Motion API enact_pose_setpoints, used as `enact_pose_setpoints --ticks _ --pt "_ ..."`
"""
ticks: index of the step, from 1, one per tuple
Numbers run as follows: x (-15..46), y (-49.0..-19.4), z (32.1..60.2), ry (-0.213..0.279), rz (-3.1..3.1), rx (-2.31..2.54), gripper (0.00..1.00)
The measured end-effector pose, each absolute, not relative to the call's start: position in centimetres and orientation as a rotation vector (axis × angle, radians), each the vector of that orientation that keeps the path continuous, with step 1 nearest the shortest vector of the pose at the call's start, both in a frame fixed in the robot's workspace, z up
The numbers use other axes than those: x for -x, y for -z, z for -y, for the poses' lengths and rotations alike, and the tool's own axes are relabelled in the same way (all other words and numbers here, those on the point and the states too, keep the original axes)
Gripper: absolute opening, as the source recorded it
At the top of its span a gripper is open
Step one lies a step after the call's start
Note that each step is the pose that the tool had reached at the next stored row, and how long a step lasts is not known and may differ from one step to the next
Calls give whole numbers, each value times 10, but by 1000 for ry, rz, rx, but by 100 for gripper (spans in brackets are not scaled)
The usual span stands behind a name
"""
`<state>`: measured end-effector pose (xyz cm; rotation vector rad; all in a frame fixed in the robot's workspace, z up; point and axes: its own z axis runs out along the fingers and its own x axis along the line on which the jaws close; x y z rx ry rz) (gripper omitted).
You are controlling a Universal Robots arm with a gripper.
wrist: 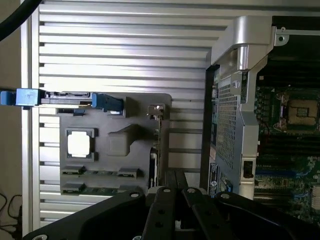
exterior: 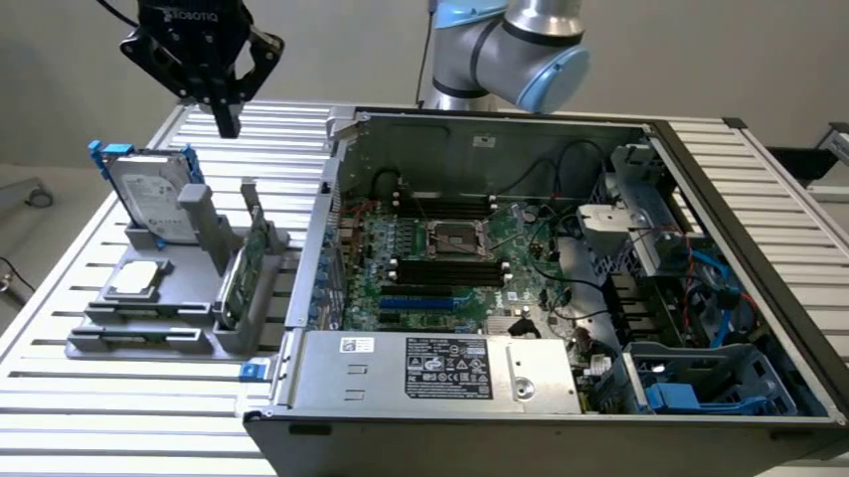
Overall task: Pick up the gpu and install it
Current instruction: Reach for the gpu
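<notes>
High over the table [exterior: 80, 417], holder side of the case [exterior: 504, 149]: gripper [exterior: 229, 125], fingers pinched shut, holding nothing, touching nothing

Gpu spot: gpu [exterior: 245, 266] parked on its long edge in the grey holder [exterior: 159, 343], on the side nearest the case, green face showing in the exterior view

Wrist look: gpu [wrist: 154, 160] seen edge-on as a thin dark strip with a metal bracket at one end, roughly in line with the gripper [wrist: 175, 175] above it

Step in hand: approach for the pick, by the look of it; well apart from the card, nothing lifted yet

Install part: not started, going by the card sitting in the holder and not on the board [exterior: 531, 260]

What the pick calls for (just my read): jaws spread wider than the card is thick, squared up across that thin top edge, straight drop, clear of the grey post [exterior: 197, 214] beside it

Easy to botch: clipping the post or the drive [exterior: 143, 189] on the way down, tipping the card

Gpus: one

Drives: one, silver with a blue frame, upright in the holder, on the gpu's side away from the case

Chips: one [exterior: 138, 280], lying flat in the holder

Holders: one

Cases: one, side open, board facing up

Sockets: one [exterior: 458, 238], mid-board

Black slot banks: two [exterior: 448, 273], one each side of the socket; single slots too fine to count

Grippers: one
</notes>
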<state>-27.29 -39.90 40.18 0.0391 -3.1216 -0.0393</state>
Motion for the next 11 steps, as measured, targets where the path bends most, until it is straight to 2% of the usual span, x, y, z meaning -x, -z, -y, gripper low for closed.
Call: enact_pose_setpoints --ticks 11 --pt "286 -397 399 19 3120 -71 11"
